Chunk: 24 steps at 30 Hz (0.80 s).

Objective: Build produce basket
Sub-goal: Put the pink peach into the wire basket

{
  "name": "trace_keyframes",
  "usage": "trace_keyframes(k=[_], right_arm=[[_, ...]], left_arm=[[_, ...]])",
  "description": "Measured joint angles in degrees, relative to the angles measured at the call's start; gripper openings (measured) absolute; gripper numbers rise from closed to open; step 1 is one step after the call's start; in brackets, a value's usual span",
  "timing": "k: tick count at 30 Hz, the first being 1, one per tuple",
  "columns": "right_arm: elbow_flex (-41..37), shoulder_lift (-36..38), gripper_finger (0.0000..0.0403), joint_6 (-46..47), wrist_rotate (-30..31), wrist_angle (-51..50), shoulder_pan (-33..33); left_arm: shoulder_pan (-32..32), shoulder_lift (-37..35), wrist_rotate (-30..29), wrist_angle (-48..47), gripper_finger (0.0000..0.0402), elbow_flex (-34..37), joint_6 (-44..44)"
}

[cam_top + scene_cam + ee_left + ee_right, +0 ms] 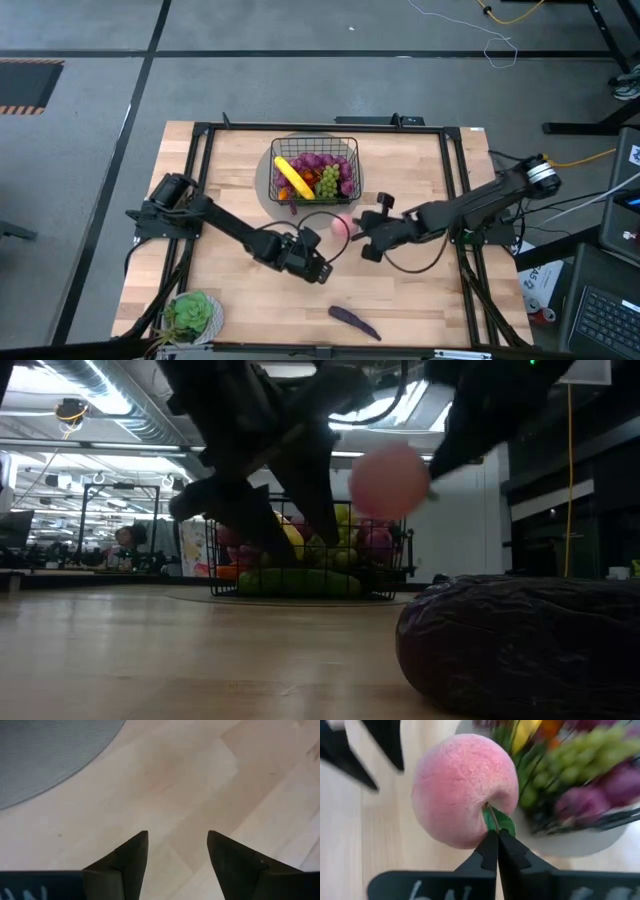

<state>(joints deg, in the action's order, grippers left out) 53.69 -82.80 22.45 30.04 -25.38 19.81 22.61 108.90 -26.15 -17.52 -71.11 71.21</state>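
The black wire basket (315,170) stands on a round grey disc (264,180) at the table's far middle. It holds a yellow banana (292,177), purple grapes (320,161) and green grapes (328,181). My right gripper (356,233) is shut on a pink peach (465,795), just near of the basket and above the table (390,478). My left gripper (177,842) is open and empty over bare wood, close to the left of the peach (318,262). A purple eggplant (355,322) lies on its side near the table's front edge. My right gripper pinches the peach's stem and green leaf (494,821) between its two fingertips, only at their free ends. The peach (390,478) sits beyond the fingertips, lifted clear of the table.
A green leafy plant in a pot (193,315) stands at the near left corner. The eggplant shows large and close in the low view (520,645). Bare wood lies between the basket and the front edge.
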Motion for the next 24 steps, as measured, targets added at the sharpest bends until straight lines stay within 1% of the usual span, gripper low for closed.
trace_keyframes(k=[7,9,12,15,20,24], right_arm=[[0.00,8.11,0.0000,-4.99,7.72,2.43,-1.00],[0.00,9.54,0.0000,-7.03,8.71,4.37,-2.23],[0.00,10.61,0.0000,-11.57,8.60,8.85,-4.50],[0.02,10.61,0.0000,-16.78,6.61,14.34,-7.07],[0.04,10.60,0.0000,-21.96,-0.87,22.87,-11.83],[0.04,10.60,0.0000,-24.43,-1.76,26.19,-15.68]], left_arm=[[1.63,-0.06,-0.07,0.39,0.0199,0.00,0.73],[2.03,-0.05,-0.35,0.44,0.0199,0.00,0.75],[2.43,-0.05,-0.79,0.80,0.0199,0.00,0.74],[2.73,-0.04,-1.28,0.85,0.0199,0.00,0.68],[2.95,-0.04,-1.69,0.57,0.0199,0.00,0.04],[2.93,-0.04,-1.99,0.51,0.0199,0.00,-1.28]])
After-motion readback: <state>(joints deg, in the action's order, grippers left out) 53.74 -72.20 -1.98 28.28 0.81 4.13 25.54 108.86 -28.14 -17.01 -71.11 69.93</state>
